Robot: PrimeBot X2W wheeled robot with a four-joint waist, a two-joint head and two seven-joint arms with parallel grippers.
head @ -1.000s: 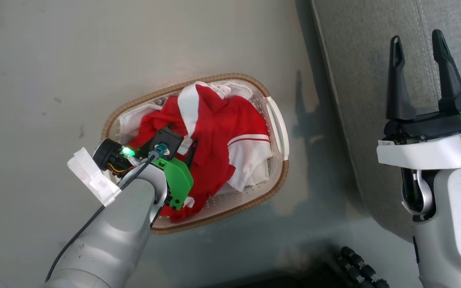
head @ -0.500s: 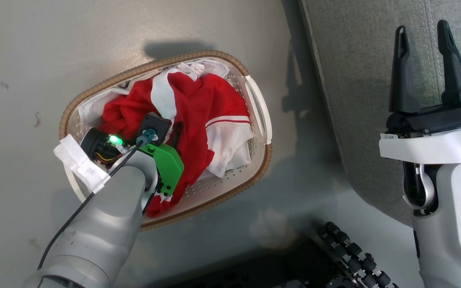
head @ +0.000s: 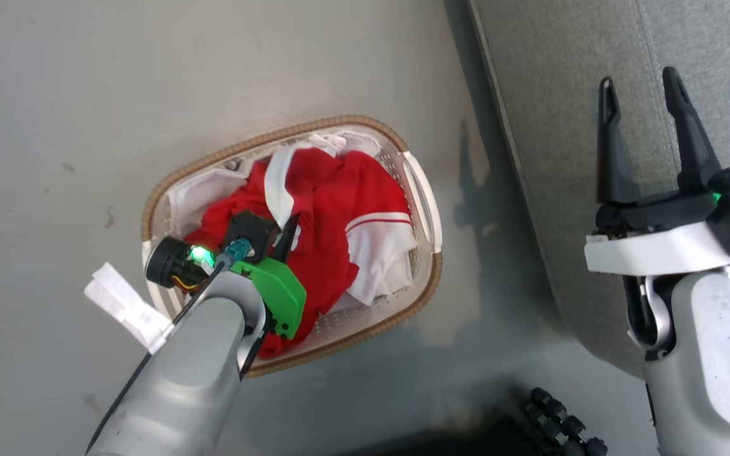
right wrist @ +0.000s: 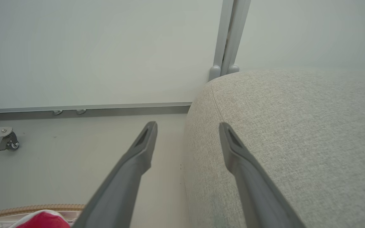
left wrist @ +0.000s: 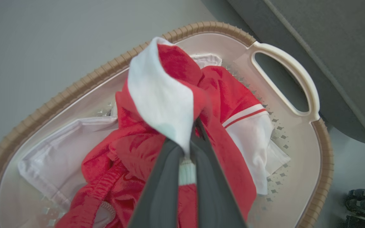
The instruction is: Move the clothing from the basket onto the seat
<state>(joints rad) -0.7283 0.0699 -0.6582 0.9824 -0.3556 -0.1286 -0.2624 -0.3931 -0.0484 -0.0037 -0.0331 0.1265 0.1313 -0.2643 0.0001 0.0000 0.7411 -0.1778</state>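
the left gripper [left wrist: 195,122] has its jaws pressed together on a fold of the clothing [left wrist: 230,95], with a white trim band [left wrist: 160,98] and red cloth bunched above the tips. the rest of the red pile lies under it in the basket [left wrist: 74,85], which stands on the floor [head: 149,76]. the seat [head: 561,95] lies to the robot's right of the basket, near its white handle [left wrist: 296,82]. the basket's long axis points roughly at the seat. the carry, as i judge it, goes up and across to the right. the right gripper [head: 637,82] hovers over the seat's edge, spread wide with nothing between its fingers. it is nearer the seat, but the left arm is the one at the clothing.
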